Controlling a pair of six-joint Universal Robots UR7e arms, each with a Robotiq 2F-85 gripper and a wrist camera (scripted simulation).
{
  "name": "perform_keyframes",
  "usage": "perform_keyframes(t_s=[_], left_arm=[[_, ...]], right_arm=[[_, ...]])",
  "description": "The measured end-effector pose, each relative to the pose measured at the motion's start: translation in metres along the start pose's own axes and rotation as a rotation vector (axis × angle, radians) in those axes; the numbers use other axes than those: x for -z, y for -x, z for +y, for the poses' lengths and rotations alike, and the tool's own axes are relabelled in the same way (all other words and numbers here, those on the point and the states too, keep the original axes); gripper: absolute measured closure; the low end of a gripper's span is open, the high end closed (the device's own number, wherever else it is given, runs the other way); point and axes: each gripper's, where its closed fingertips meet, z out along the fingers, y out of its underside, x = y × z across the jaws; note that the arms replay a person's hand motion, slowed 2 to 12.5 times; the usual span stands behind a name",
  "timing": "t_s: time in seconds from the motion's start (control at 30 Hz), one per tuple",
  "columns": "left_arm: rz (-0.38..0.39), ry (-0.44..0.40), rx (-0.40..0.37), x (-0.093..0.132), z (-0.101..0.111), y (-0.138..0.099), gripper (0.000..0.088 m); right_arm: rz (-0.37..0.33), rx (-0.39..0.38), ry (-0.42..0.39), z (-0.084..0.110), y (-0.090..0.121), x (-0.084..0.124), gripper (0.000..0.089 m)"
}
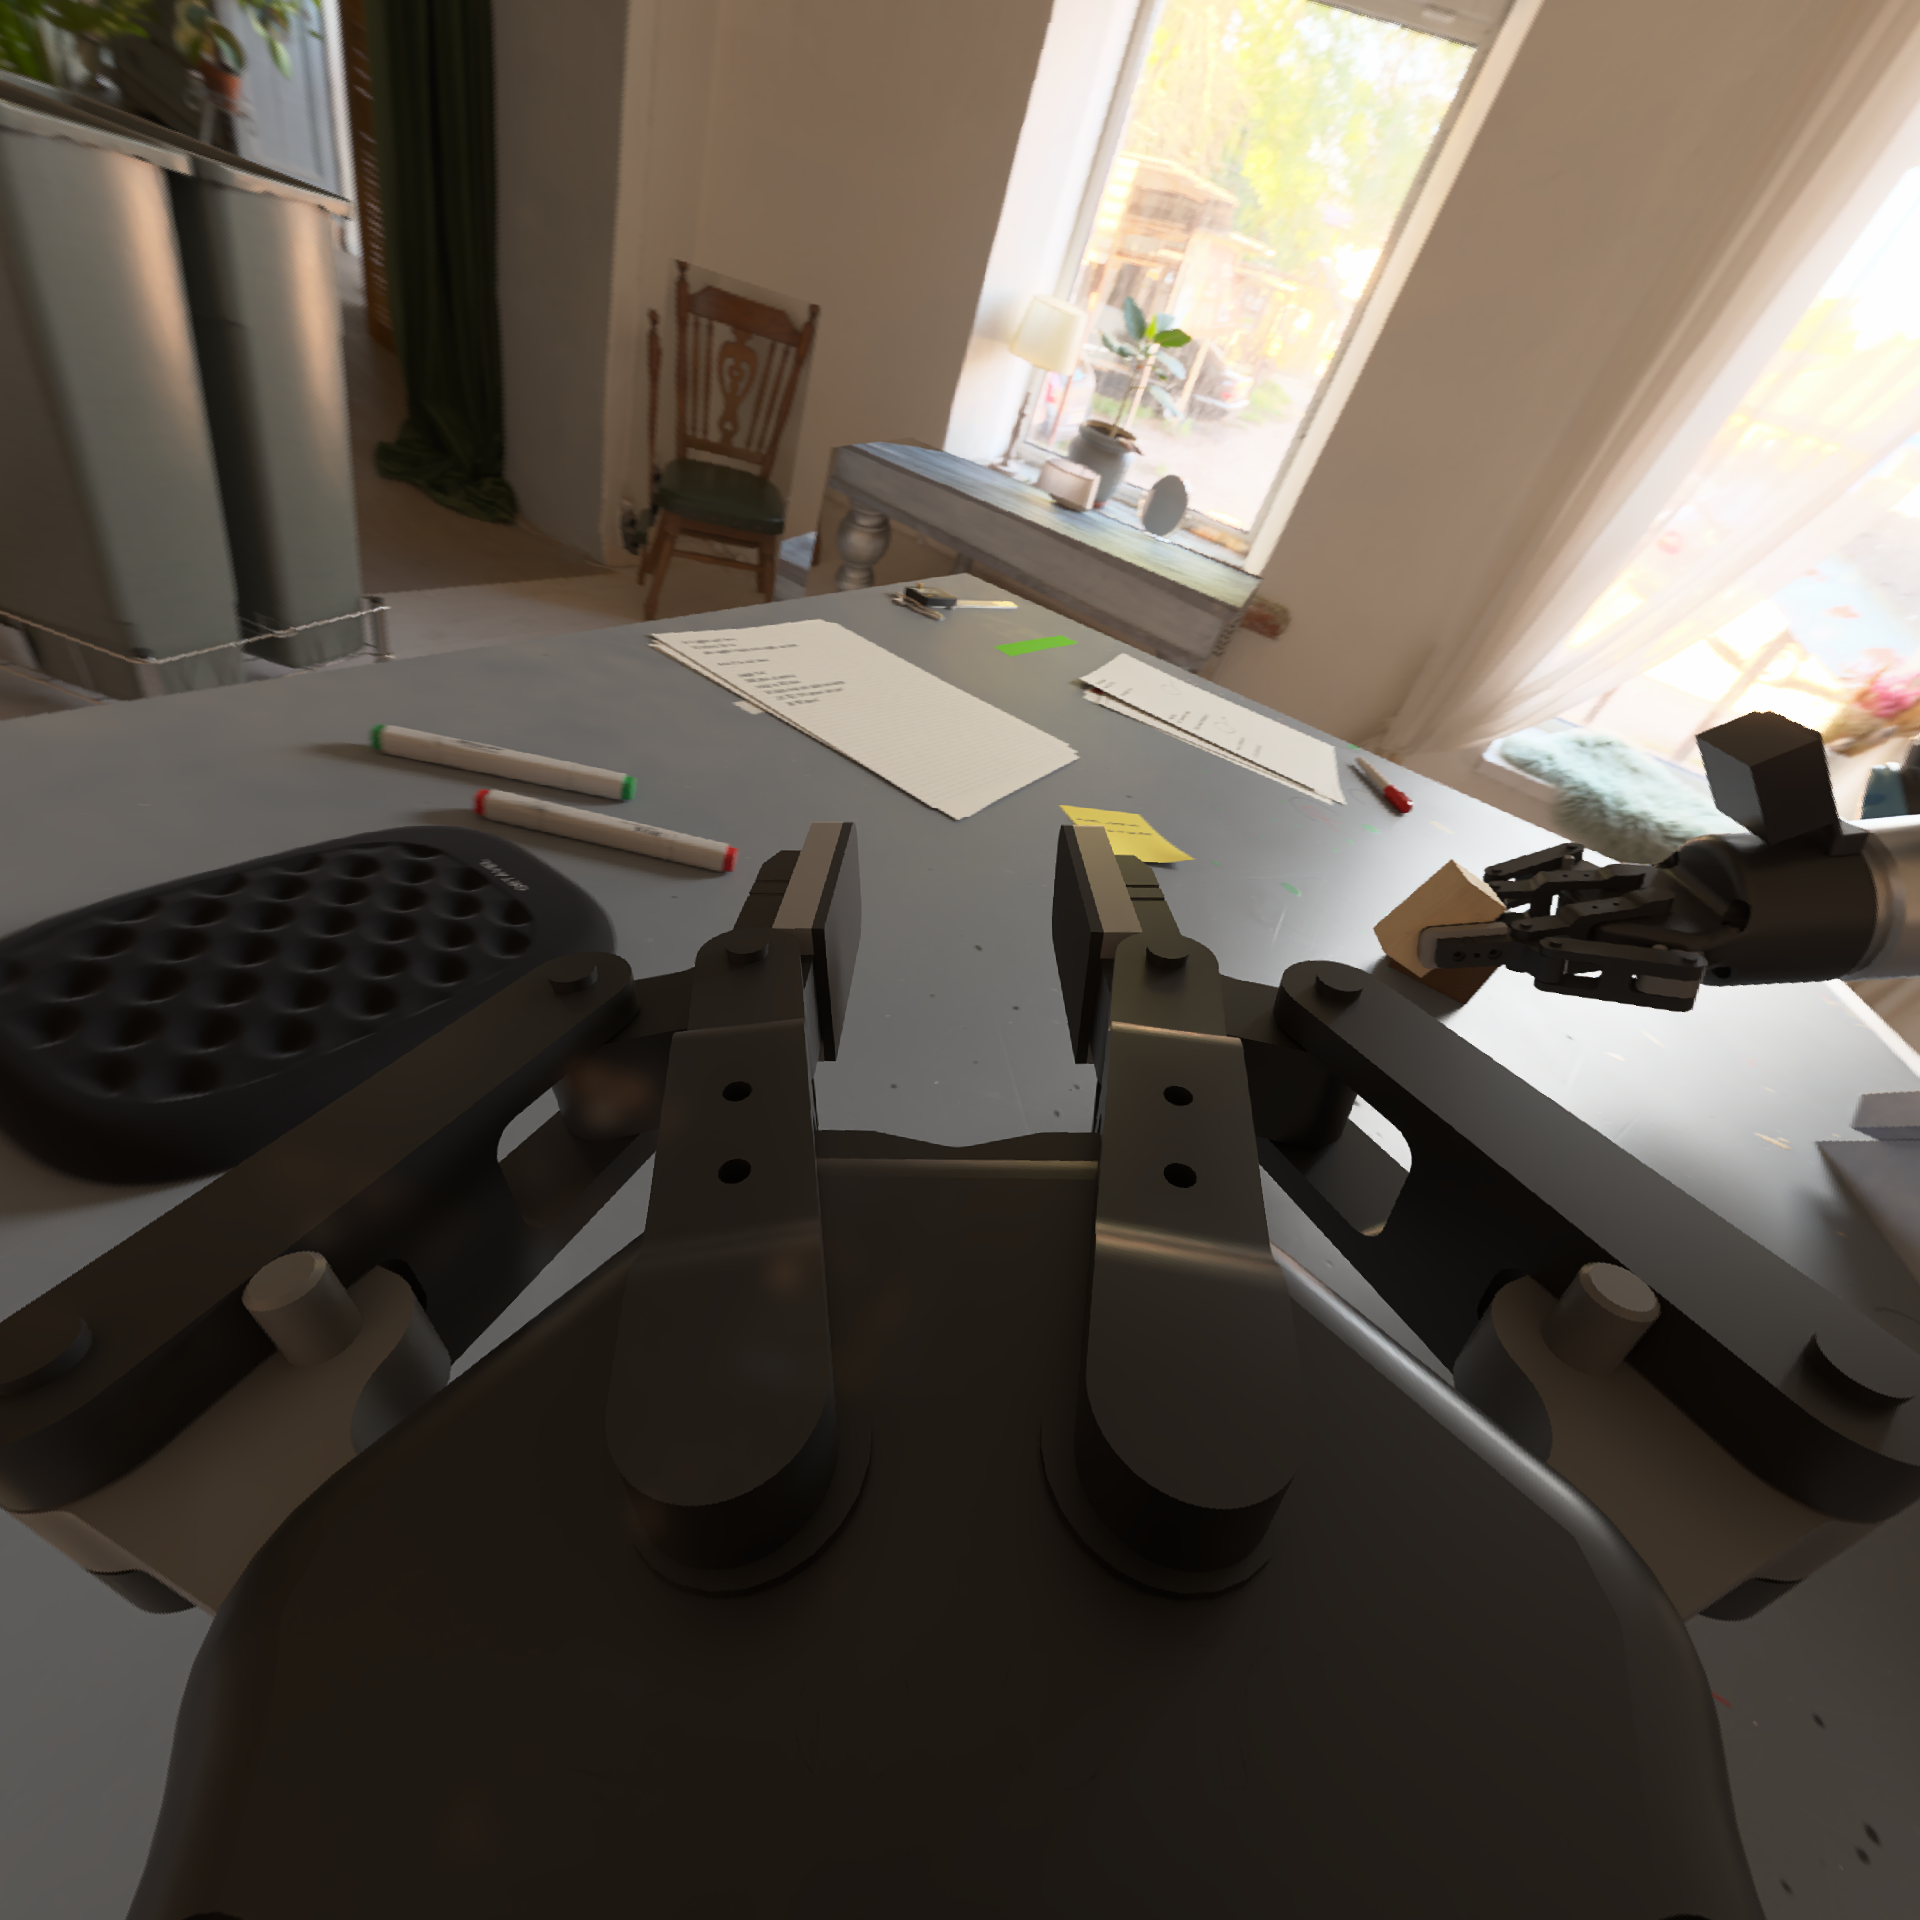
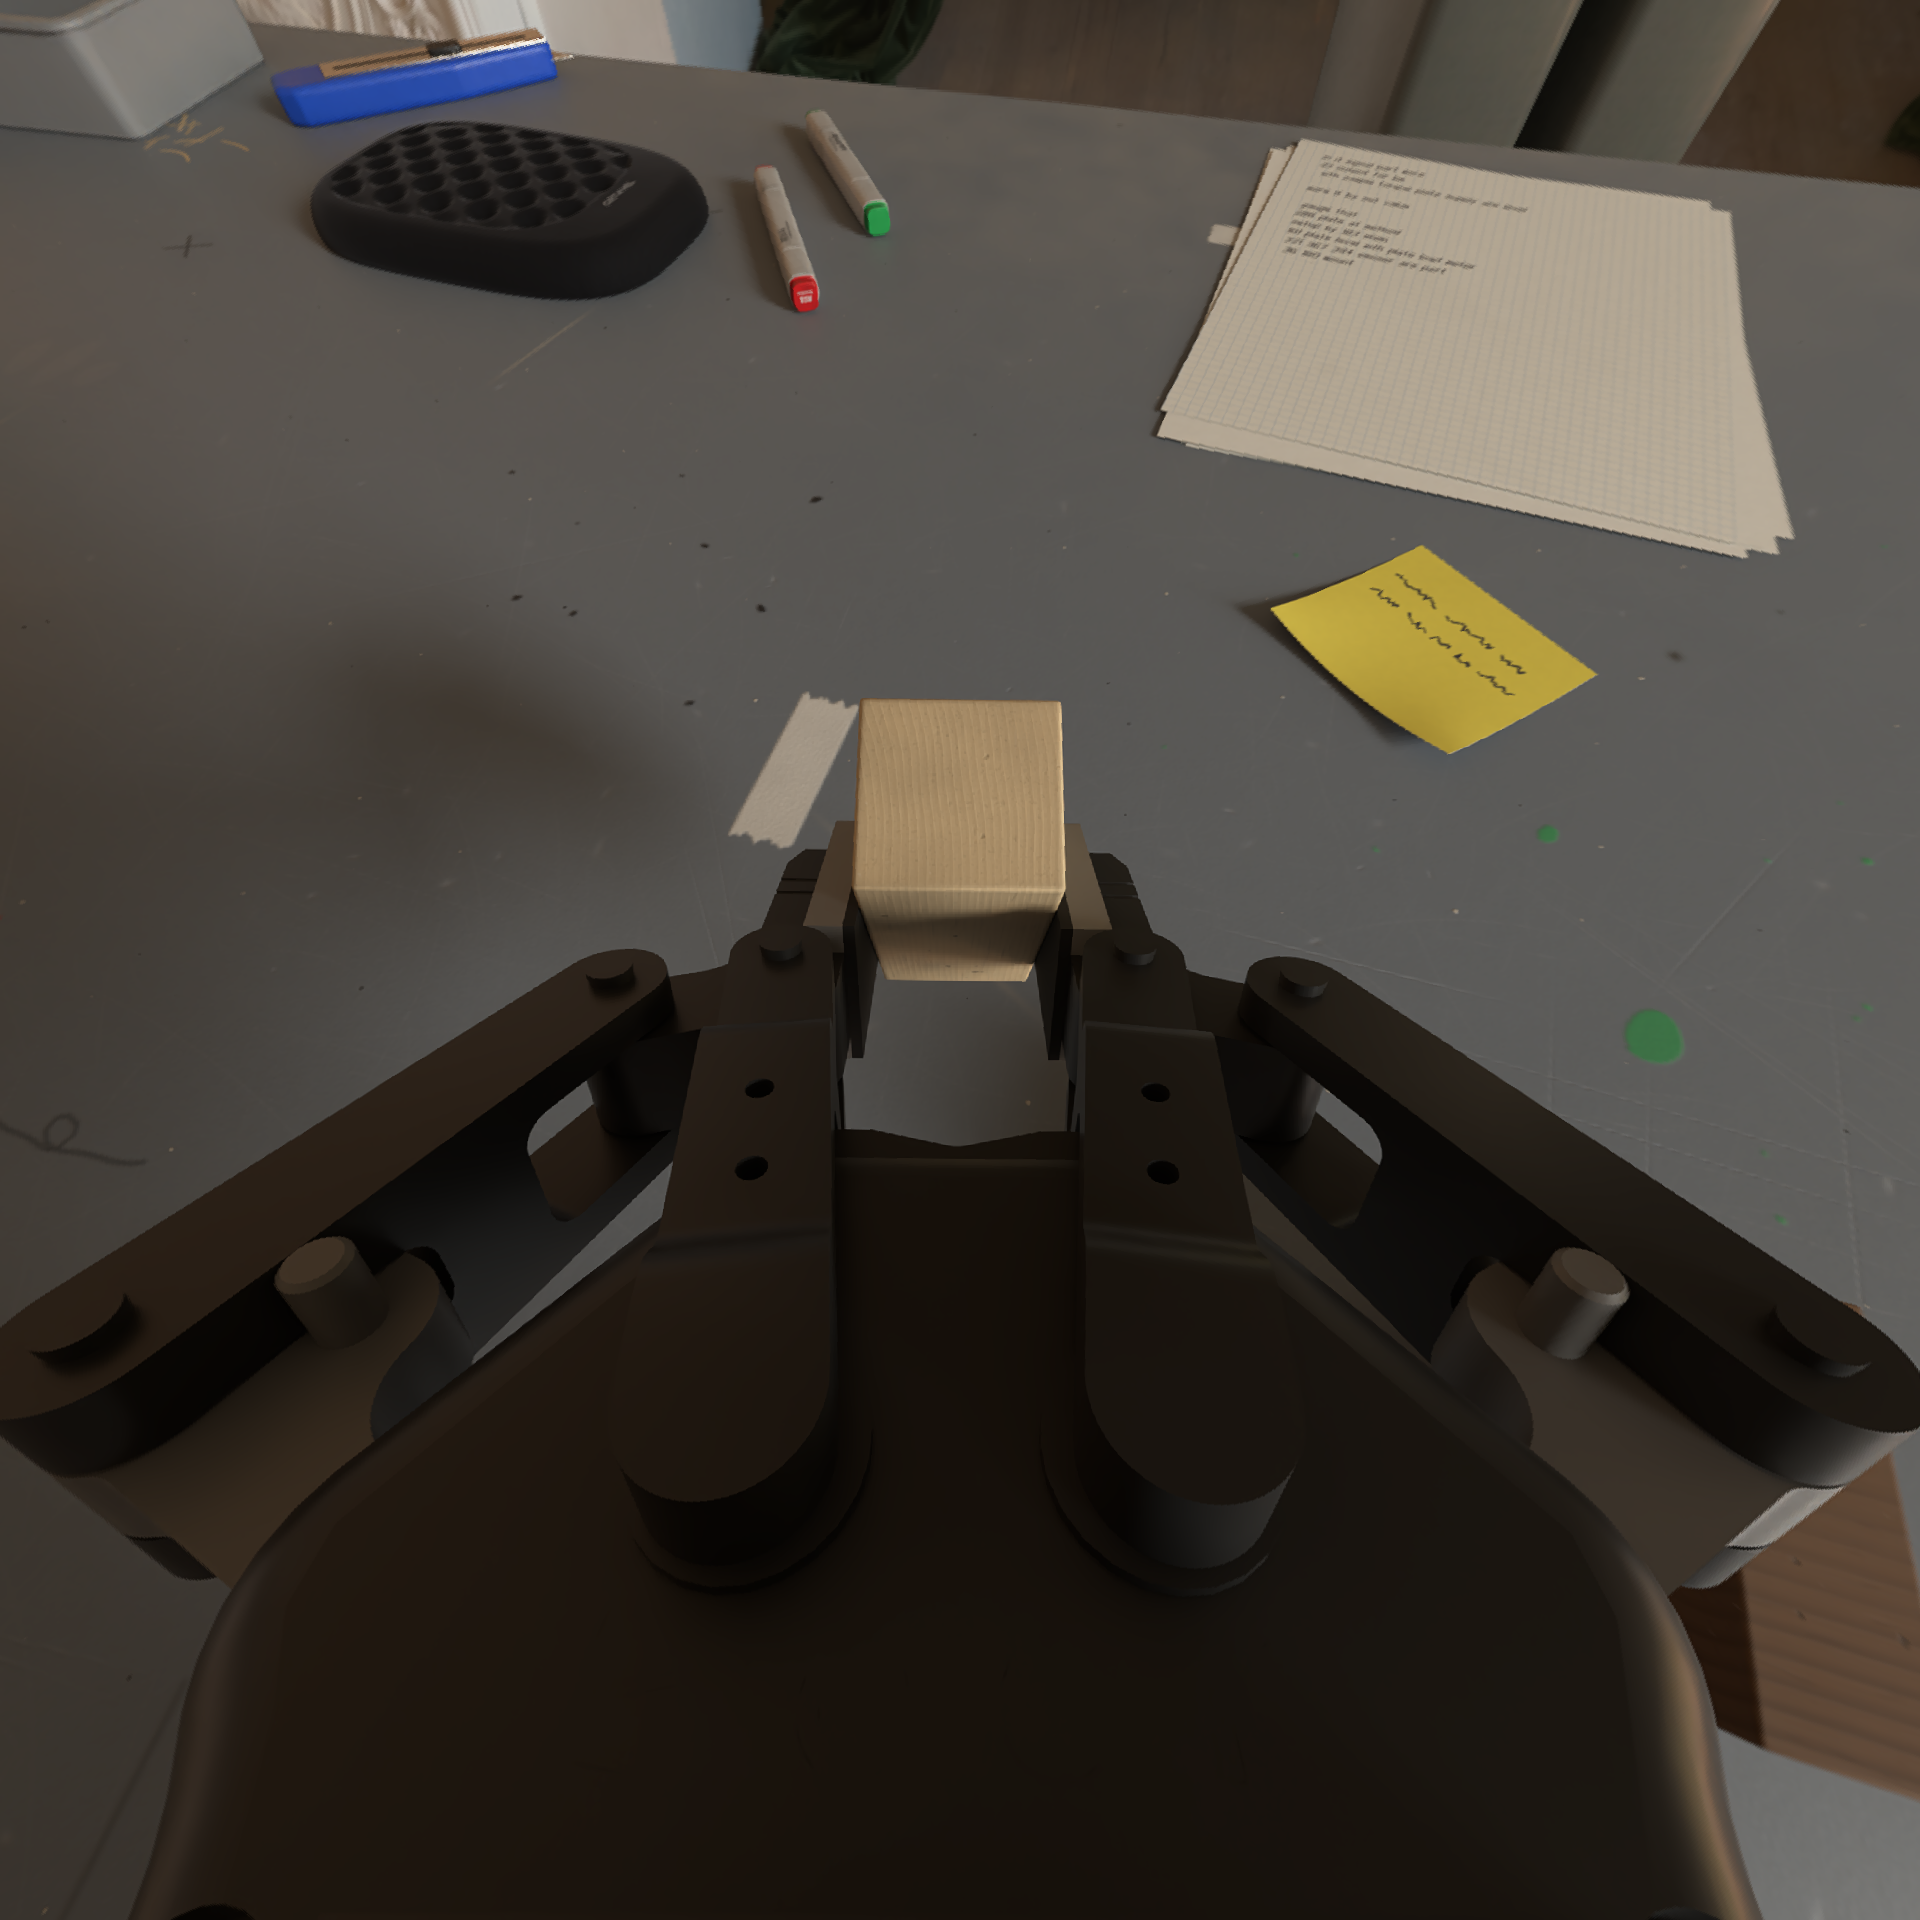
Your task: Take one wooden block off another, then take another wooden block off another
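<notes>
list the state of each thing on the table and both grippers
left gripper: open, empty
right gripper: shut on wooden block
wooden block: gripped
red-capped marker: capped, lying flat
green-capped marker: capped, lying flat
yellow sticky note: flat on table

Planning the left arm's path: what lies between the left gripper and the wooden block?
In the left wrist view, only bare grey table separates the open left gripper from the wooden block, which the right gripper holds.
</notes>
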Motion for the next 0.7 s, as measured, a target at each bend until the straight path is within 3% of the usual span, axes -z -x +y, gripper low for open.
perform_keyframes(t_s=[0.37,0.7], left_arm=[[-0.235,0.035,-0.113,0.058,-0.024,0.025,0.0491],[-0.517,0.088,-0.225,0.115,-0.045,0.060,0.0448]], right_arm=[[-0.038,0.007,0.027,0.011,0.003,-0.019,0.0629],[-0.054,0.006,0.050,0.014,0.001,-0.027,0.0629]])
